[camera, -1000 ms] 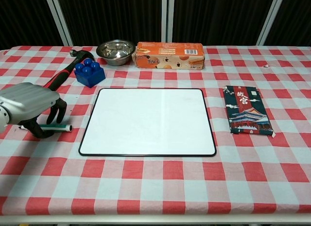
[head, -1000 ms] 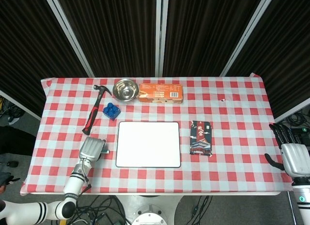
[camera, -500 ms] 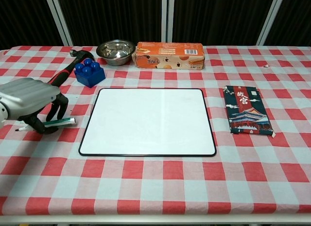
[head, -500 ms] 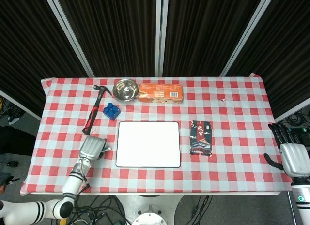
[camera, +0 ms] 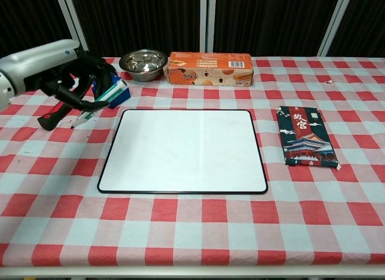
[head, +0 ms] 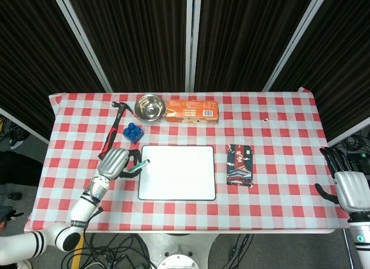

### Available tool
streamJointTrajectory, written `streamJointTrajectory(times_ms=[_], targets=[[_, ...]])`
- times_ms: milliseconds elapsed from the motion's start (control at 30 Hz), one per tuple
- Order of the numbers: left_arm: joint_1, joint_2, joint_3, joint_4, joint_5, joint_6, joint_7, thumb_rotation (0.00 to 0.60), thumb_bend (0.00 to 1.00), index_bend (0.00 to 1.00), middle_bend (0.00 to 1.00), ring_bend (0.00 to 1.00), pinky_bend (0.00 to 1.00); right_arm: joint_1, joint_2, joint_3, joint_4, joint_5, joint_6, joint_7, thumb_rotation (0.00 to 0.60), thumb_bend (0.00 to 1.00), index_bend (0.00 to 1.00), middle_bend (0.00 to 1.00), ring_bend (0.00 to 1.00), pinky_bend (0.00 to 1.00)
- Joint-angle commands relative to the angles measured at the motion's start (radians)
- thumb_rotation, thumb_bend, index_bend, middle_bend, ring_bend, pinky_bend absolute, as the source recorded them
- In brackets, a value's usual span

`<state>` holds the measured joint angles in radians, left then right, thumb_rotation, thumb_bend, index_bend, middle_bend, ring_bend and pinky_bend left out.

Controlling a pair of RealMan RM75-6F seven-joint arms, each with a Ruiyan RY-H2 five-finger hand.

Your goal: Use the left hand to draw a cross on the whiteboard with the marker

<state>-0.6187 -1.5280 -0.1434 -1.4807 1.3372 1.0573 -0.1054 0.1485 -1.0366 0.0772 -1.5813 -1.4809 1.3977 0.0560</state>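
The whiteboard [camera: 182, 150] [head: 177, 172] lies blank in the middle of the checkered table. My left hand [camera: 71, 75] [head: 116, 162] is raised above the table just left of the board's far left corner. It grips the marker [camera: 101, 103] [head: 139, 165], which slants down to the left with its tip low. My right hand [head: 349, 185] hangs open past the table's right edge, seen only in the head view.
Behind the left hand lie a hammer [head: 111, 136], a blue block [head: 133, 132] and a steel bowl [camera: 143, 62]. An orange box [camera: 209, 68] stands at the back. A dark booklet [camera: 304, 136] lies right of the board.
My left hand has lifted the marker off the table and carried it up and toward the board's far left corner. The right hand has stayed put.
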Motion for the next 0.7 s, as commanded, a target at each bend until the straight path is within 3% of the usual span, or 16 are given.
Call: streamJointTrajectory(times_ms=[33, 400, 700], targets=[[-0.081, -0.074, -0.021, 0.178, 0.162, -0.04, -0.242, 0.6, 0.43, 0.49, 0.57, 0.67, 0.95, -0.002, 0.005, 0.0, -0.006, -0.001, 0.004, -0.003, 0.6, 0.17, 0.0, 0.06, 0.0, 0.12], [-0.169, -0.282, 0.036, 0.527, 0.265, -0.017, -0.398, 0.6, 0.43, 0.48, 0.57, 0.67, 0.94, -0.002, 0.013, -0.006, -0.021, 0.003, -0.009, -0.01, 0.6, 0.16, 0.0, 0.06, 0.0, 0.12], [-0.153, -0.378, 0.082, 0.712, 0.284, 0.047, -0.454, 0.6, 0.43, 0.48, 0.57, 0.66, 0.94, 0.0, 0.011, -0.009, -0.022, 0.007, -0.019, -0.009, 0.6, 0.16, 0.0, 0.06, 0.0, 0.12]])
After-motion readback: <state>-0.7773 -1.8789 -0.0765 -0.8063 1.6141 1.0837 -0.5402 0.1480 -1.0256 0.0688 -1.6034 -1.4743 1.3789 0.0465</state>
